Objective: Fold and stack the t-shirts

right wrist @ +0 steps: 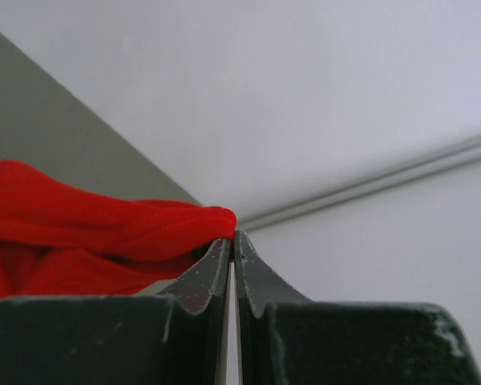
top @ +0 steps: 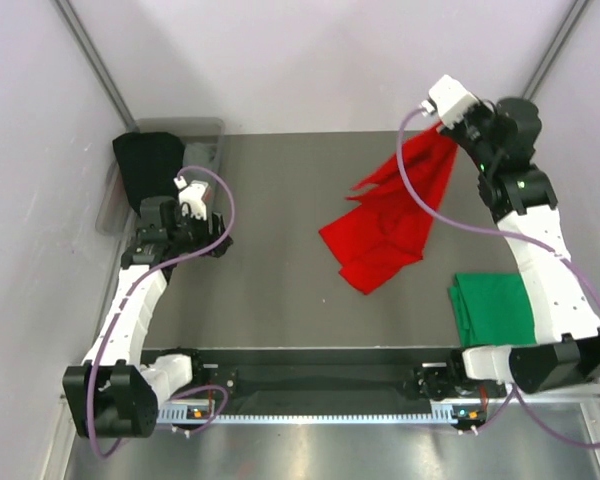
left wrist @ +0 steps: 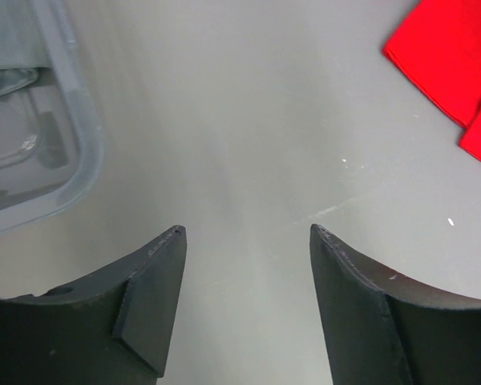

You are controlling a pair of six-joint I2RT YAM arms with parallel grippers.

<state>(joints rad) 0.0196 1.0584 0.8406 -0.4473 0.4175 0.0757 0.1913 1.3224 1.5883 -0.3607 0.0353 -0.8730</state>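
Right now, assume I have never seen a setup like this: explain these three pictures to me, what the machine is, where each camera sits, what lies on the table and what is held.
The machine is two white robot arms bolted at the near edge of a grey table. The overhead picture comes from a fixed camera above and behind them. The other two come from cameras on each wrist, looking past dark fingers.

The right gripper is shut on the bright red cloth t-shirt, lifting one end while the rest trails on the table. The left gripper is open and empty above bare table.

A folded emerald green t-shirt lies near the right arm's base. A clear plastic bin at the far left holds dark cloth.
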